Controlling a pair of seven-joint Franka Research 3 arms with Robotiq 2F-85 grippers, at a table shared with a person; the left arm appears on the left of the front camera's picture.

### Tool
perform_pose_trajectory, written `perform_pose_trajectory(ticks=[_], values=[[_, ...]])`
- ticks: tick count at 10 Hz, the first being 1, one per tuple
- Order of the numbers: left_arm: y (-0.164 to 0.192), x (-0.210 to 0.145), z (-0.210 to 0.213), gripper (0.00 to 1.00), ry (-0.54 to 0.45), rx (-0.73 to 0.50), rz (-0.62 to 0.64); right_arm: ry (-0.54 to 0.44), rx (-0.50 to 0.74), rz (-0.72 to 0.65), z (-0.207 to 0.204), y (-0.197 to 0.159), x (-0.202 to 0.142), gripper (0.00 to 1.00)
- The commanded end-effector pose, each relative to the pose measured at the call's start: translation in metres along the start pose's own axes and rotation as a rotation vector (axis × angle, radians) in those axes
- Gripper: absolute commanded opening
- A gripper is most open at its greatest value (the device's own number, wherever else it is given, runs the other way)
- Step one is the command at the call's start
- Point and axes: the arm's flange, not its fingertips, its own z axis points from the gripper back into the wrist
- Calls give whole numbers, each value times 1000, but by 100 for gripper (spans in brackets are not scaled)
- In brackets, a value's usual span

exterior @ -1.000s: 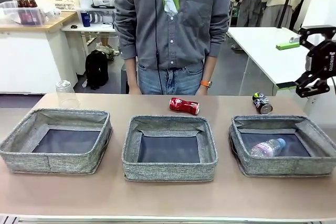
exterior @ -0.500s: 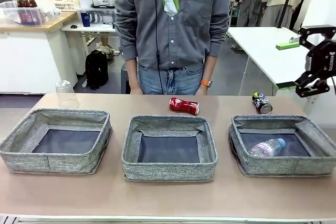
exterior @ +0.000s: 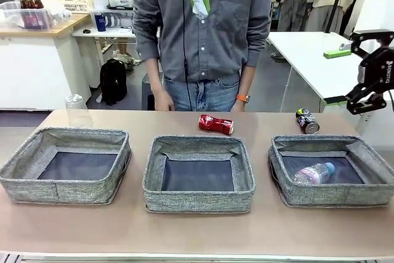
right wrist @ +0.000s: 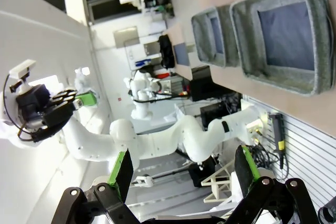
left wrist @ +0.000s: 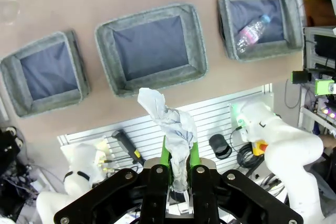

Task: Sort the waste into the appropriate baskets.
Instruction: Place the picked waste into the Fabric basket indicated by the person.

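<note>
Setting: A tan table (exterior: 197,232) in a crowded lab, with a person (exterior: 203,29) in a grey shirt standing at the far edge and three grey fabric baskets in a row along the near side.

Left gripper (left wrist: 178,156): Clamped on the upper end of the crumpled white paper (left wrist: 165,116) and held high over the robot's side of the table. Its camera looks straight down on all three baskets, a height that probably keeps the load clear of the soft walls in transit.

Right gripper (right wrist: 184,171): Jaws spread wide and holding nothing. It is raised off the table's right end, apparently parked out of the other arm's way.

Already sorted: The clear plastic bottle (exterior: 313,173) with the blue cap lies on its side in the right basket (exterior: 332,196).

Empty bins: The left basket (exterior: 61,192) and the middle basket (exterior: 198,201) hold nothing.

Not yet sorted: The red crushed can (exterior: 216,124) lies just behind the middle basket, nearest the person. The dark crushed can (exterior: 307,121) lies behind the right basket, and the clear plastic cup (exterior: 77,110) stands near the far-left corner.

Step in hand: The paper looks to be on its way to a bin — likely one of the two empty ones, since plastic has the right. Which one cannot be told.

Risk: Light paper let go from this height may drift past a rim, so lowering first seems wise.
</note>
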Motion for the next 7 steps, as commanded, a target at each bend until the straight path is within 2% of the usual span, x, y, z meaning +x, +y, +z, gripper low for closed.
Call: perform_pose_trajectory(ticks=[1,7], values=[[2,-6,0,10,0,-10,7,-4,10,-21,1,7,-1,100],[2,-6,0,10,0,-10,7,-4,10,-21,1,7,-1,100]])
